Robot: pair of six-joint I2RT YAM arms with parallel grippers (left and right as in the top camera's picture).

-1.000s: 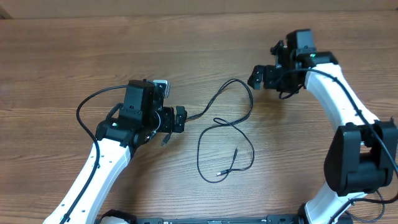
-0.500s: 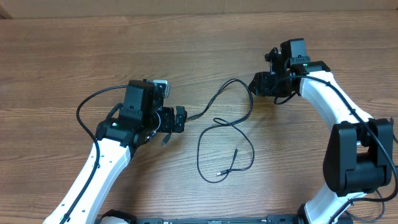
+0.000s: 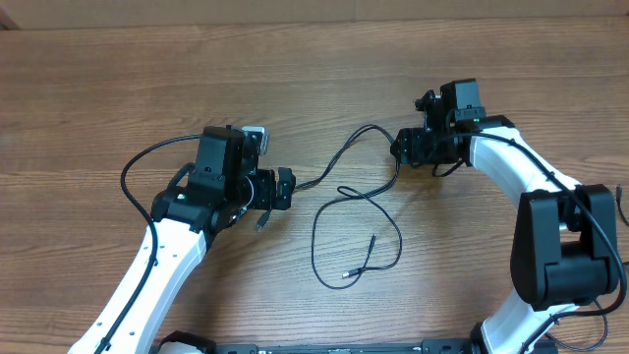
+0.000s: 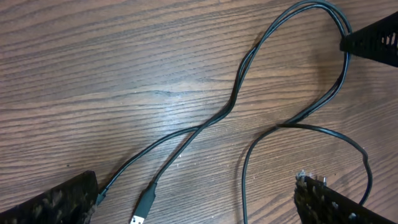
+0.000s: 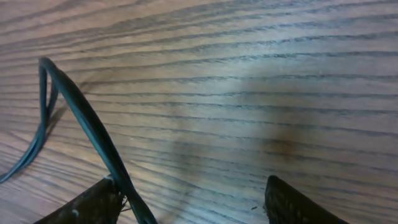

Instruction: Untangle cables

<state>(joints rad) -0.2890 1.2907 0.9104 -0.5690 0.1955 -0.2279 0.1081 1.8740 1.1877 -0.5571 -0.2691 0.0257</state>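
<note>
Nearest, the thin black cables (image 3: pixel 314 241) lie in a loose loop on the wooden table (image 3: pixel 118 79), two small plug ends (image 3: pixel 371 239) inside it; further left, the left gripper (image 3: pixel 285 189) stands fully spread and holds nothing — a silver-tipped USB plug (image 4: pixel 144 208) lies on the wood between its fingers; farthest, right of centre, the right gripper (image 3: pixel 400 146) meets the cables' far bend, jaws apart, one cord leaning against a finger (image 5: pixel 93 202) — unclamped.

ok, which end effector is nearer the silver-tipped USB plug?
Left. The left end effector hangs right beside the USB plug, jaws open, not gripping it. The right end effector is well away, at the far bend of the cables.
</note>
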